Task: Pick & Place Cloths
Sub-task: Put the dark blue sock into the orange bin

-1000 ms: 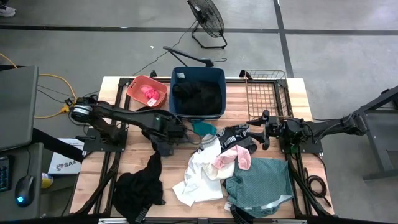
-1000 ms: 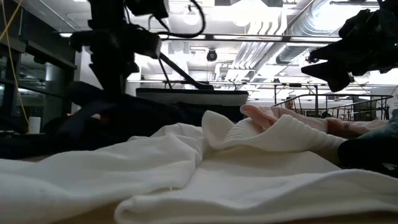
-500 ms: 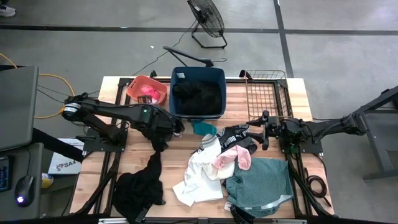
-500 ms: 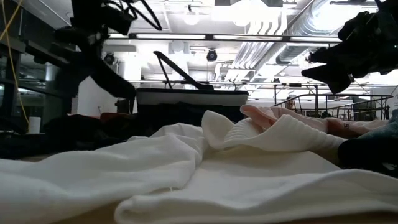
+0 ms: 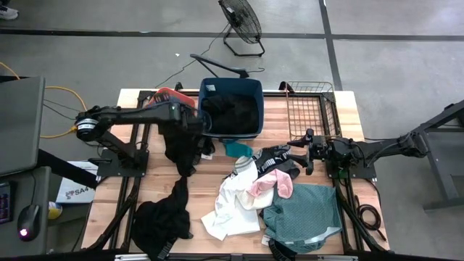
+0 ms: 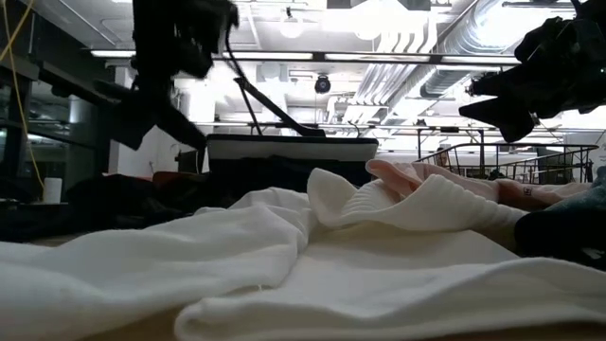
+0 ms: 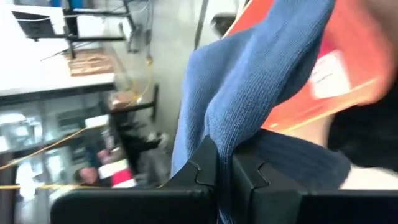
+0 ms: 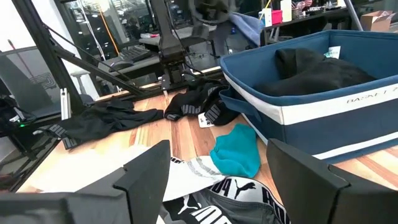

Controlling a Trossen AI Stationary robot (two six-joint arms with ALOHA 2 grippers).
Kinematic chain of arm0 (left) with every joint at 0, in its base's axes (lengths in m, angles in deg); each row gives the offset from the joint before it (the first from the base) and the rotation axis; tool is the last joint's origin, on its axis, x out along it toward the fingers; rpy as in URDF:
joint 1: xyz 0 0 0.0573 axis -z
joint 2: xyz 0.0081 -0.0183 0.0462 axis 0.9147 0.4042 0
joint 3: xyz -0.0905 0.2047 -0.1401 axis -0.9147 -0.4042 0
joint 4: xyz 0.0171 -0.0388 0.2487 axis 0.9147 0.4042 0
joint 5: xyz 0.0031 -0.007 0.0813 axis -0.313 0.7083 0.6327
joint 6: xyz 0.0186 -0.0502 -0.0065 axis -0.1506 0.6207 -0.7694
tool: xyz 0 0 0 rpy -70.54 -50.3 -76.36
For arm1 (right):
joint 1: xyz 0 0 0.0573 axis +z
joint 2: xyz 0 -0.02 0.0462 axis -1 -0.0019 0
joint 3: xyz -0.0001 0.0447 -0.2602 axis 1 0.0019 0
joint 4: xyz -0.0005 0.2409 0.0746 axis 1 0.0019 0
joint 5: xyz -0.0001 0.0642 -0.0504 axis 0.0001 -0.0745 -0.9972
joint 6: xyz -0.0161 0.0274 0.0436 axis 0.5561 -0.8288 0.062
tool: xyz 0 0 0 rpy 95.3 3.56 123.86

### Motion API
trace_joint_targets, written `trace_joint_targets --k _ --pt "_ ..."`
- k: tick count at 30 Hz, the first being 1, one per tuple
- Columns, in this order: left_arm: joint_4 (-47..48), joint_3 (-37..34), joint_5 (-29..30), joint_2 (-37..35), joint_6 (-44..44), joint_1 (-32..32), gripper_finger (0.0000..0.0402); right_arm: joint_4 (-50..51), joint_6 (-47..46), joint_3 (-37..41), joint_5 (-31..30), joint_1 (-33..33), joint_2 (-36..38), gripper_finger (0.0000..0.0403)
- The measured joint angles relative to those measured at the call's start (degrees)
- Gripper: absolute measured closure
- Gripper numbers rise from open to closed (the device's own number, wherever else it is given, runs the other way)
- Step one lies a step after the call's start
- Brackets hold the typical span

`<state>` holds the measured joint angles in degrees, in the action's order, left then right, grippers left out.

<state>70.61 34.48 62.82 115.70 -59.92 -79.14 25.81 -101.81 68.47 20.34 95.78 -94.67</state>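
Reading "BASKET" in dark letters on the navy tub's white band; a waistband (image 8: 249, 193) beside it bears a PUMA logo. Left end effector (image 7: 224, 165), just beside the tub, pinches a blue cloth (image 7: 249, 81). Right end effector (image 8: 217, 168) hangs spread. Remaining cloths (image 5: 283, 196) lie on the wooden bench (image 5: 348, 109).

"BASKET" in dark letters on navy tub's white band; "SA4" on white sheet (image 5: 72, 192) beside table.

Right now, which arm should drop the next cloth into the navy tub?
Left. The left gripper is shut on a dark cloth, lifted beside the navy tub. The right gripper is open, empty, over the pile.
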Motion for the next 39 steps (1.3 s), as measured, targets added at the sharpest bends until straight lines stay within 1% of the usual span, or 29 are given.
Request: trace_joint_targets --k 2,5,12,13,15,18,20,22,28,36,39 --pt "-2.4 -1.4 1.2 -0.1 -6.0 -3.7 0.0396 0.0 0.0 0.0 0.0 0.0 0.0 0.0144" --pt "-10.4 -4.6 1.2 -0.1 -18.7 -8.5 0.0396 0.0 0.0 0.0 0.0 0.0 0.0 0.0144" --pt "-34.4 -10.6 0.9 -0.1 -51.2 -17.8 0.0396 0.0 0.0 0.0 0.0 0.0 0.0 0.0144" --pt "-38.0 -11.2 0.1 -0.1 -55.1 -18.8 0.0396 0.0 0.0 0.0 0.0 0.0 0.0 0.0144" --pt "-43.1 -12.1 -3.5 -0.1 -61.4 -20.2 0.0396 0.0 0.0 0.0 0.0 0.0 0.0 0.0144" --pt "-46.9 -12.8 -10.2 -0.1 -67.8 -22.0 0.0396 0.0 0.0 0.0 0.0 0.0 0.0 0.0144" --pt "-47.8 -13.2 -13.7 -0.1 -69.5 -22.9 0.0396 0.0 0.0 0.0 0.0 0.0 0.0 0.0144" --pt "-47.7 -13.3 -16.8 -0.1 -69.1 -23.9 0.0396 0.0 0.0 0.0 0.0 0.0 0.0 0.0144" --pt "-47.9 -13.3 -27.5 -0.1 -61.3 -27.2 0.0396 0.0 0.0 0.0 0.0 0.0 0.0 0.0144" --pt "-49.4 -13.3 -35.2 -0.1 -56.3 -32.4 0.0392 0.0 0.0 0.0 0.0 0.0 0.0 0.0144" --pt "-49.5 -13.3 -37.0 -0.1 -54.7 -34.5 0.0387 0.0 0.0 0.0 0.0 0.0 0.0 0.0144"
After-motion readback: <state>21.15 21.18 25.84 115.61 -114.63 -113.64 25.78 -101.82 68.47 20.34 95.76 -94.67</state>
